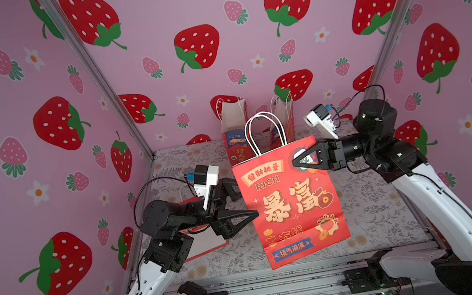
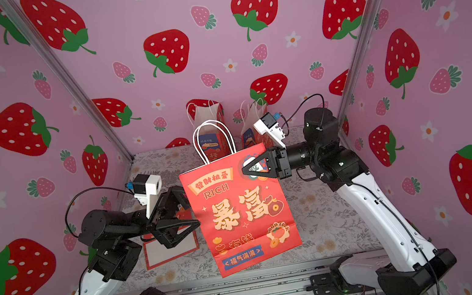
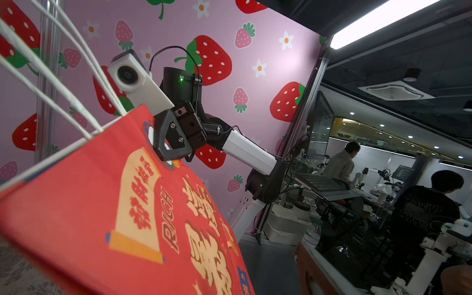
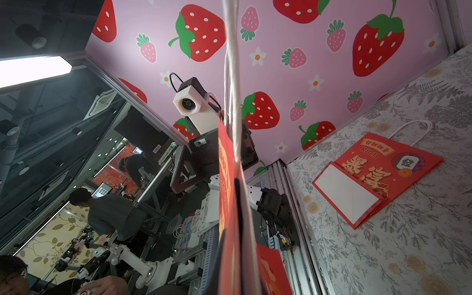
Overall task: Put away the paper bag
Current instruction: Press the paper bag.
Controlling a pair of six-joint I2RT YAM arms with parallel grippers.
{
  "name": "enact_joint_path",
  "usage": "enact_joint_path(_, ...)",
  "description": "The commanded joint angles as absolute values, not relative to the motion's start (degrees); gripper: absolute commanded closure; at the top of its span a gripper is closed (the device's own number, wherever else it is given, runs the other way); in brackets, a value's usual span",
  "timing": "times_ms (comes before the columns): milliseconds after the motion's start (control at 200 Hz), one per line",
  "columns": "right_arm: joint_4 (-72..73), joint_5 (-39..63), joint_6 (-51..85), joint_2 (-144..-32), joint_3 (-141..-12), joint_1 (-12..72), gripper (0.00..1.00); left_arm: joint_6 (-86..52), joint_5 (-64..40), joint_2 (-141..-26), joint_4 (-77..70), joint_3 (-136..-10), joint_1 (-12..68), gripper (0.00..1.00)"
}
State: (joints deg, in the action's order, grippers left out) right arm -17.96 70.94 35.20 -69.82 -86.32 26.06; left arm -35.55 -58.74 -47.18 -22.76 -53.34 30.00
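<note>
Red paper bag hangs pinched in right hand; left hand wide.

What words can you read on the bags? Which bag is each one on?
"RICH": on the big red paper bag held up by the right claw.
"GOOD LUCK": same bag, curved round the picture near its bottom corner.
"RICH": on the flat folded red paper bag lying on the table.
Print on the two standing bags at the back: too small to read.
</note>
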Motion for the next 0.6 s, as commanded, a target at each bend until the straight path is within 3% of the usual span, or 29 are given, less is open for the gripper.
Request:
enact_joint_path(0,-20.0,67.5,32.0,-68.3,-87.9,28.6,1.00,-31.1,-55.5,-49.3,-16.1,-56.5,30.3,0.24)
enact_joint_path(410,-17.8,61.4,29.7,-63.8,-82.3,31.2,1.00,-35.5,-52.7,-51.9,-23.3,-54.8,30.4,0.60)
enact_joint_path(590,-15.6,58.7,30.2,-62.7,-80.6,31.8,1.00,-36.1,-52.3,-51.9,-24.3,-54.4,30.3,0.69)
